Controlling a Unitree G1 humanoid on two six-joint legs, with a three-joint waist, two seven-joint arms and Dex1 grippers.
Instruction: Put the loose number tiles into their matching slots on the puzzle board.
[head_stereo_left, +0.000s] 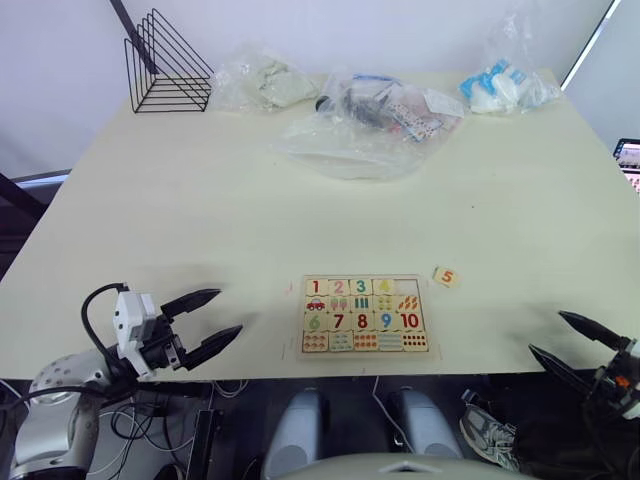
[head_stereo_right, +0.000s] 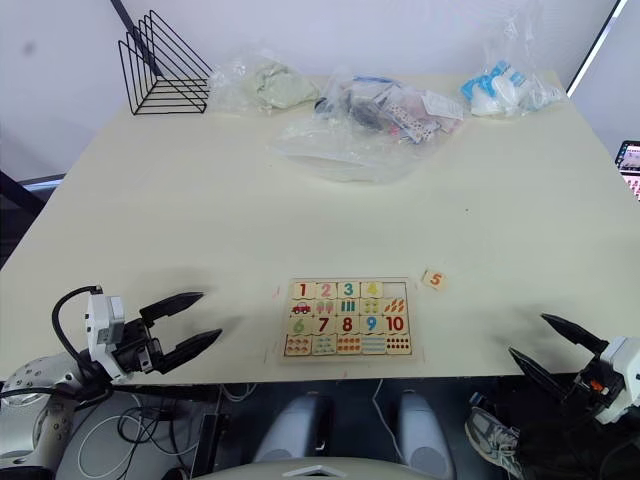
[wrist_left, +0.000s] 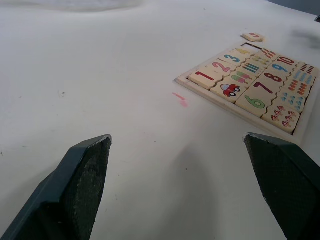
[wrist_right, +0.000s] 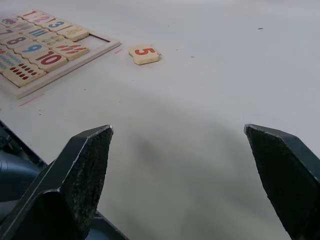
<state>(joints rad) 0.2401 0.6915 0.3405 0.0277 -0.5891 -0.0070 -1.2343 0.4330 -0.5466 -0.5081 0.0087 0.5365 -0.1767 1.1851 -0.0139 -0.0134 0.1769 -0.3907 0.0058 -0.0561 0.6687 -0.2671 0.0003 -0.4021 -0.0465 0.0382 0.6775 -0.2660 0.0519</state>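
Left eye view, puzzle board (head_stereo_left: 365, 314) holding tiles 1–4

We see one puzzle board (head_stereo_left: 365, 315) on the desk (head_stereo_left: 300, 200). Four number tiles sit in its top row: 1, 2, 3 and 4. One slot (head_stereo_left: 409, 286) at the end of that row is bare. One loose tile, the 5 (head_stereo_left: 446, 277), lies on the desk just beside the board. We count three clear plastic bags (head_stereo_left: 365, 125) at the far side and one black wire rack (head_stereo_left: 165, 65). We see two end effectors, left (head_stereo_left: 205, 322) and right (head_stereo_left: 565, 340), each with two black fingers
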